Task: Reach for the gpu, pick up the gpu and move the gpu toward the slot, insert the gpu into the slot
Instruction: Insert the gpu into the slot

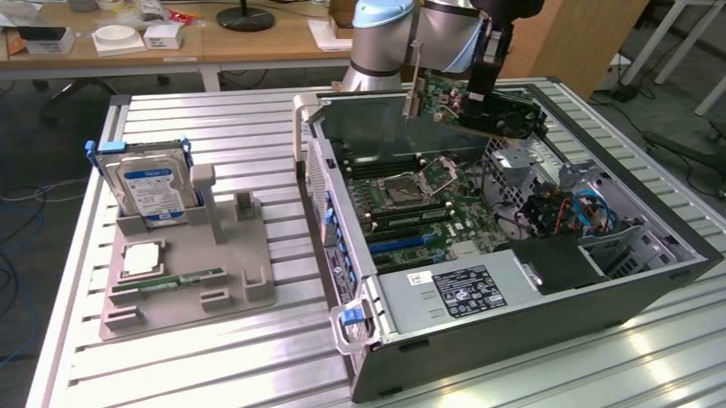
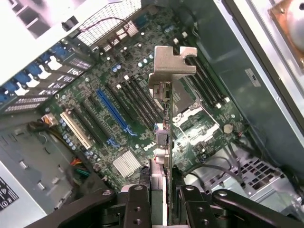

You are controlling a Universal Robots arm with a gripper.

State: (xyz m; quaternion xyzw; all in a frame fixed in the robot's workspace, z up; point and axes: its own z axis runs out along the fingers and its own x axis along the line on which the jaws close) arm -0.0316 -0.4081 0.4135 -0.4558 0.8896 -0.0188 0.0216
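The gpu (image 1: 471, 104), a green circuit card with a dark cover and a metal bracket (image 1: 411, 85) at one end, hangs tilted above the open computer case (image 1: 664, 263). My gripper (image 1: 485, 75) is shut on its upper edge. In the wrist view the gpu (image 2: 164, 118) is seen edge-on between my fingers (image 2: 137, 204), with its bracket (image 2: 170, 64) at the far end. My gripper (image 2: 164, 206) holds it over the motherboard. The long blue slot (image 2: 113, 111) lies to one side of the card, well apart from it. In the exterior view blue slots (image 1: 403, 244) sit below the card on the motherboard.
A grey holder (image 1: 187, 293) at the exterior view's left carries a blue-labelled hard drive (image 1: 153, 183), a small green memory stick (image 1: 182, 279) and a processor chip (image 1: 142, 257). Inside the case are a power supply (image 1: 454, 293), a drive cage (image 1: 590, 255) and cables (image 1: 584, 212).
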